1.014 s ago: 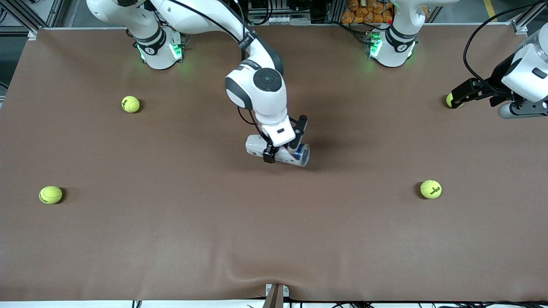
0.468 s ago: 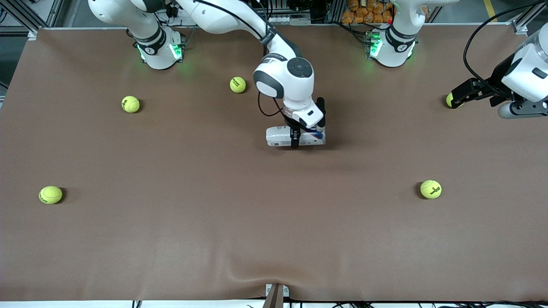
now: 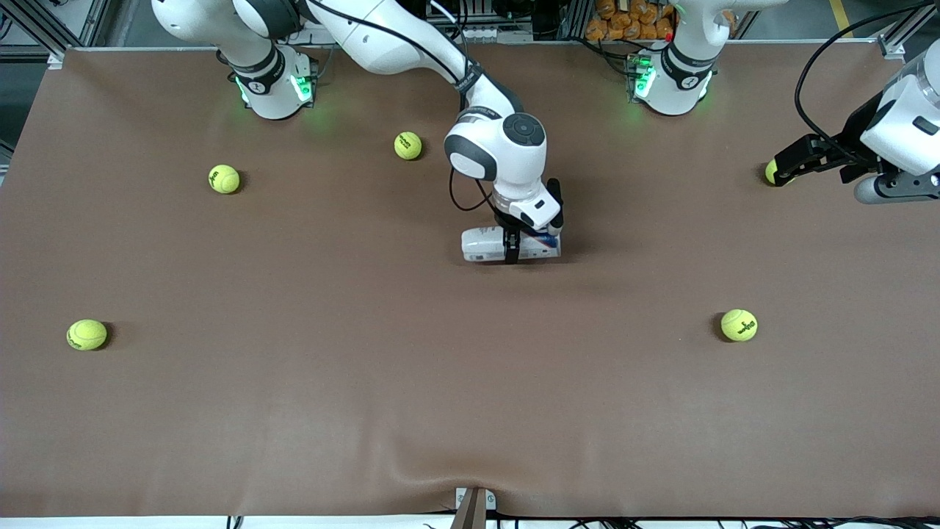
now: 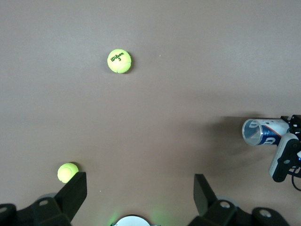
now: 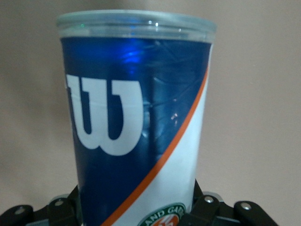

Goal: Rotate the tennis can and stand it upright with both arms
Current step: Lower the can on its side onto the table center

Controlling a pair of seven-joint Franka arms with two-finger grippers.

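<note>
Brown table (image 3: 294,411) holds scattered balls (image 3: 87,334); mid-table, the right gripper (image 3: 532,236) grips the can (image 3: 485,245), which has swung level and shifted toward the left arm's end, ready for uprighting. Left gripper (image 3: 800,158) waits, fingers spread.

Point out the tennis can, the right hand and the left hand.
tennis can (image 3: 481,245): front view, white end of its lying body.
right hand (image 3: 530,246): front view, between its fingertips, shut on the can.
left hand (image 4: 140,192): left wrist view, midway between its open fingertips.
</note>
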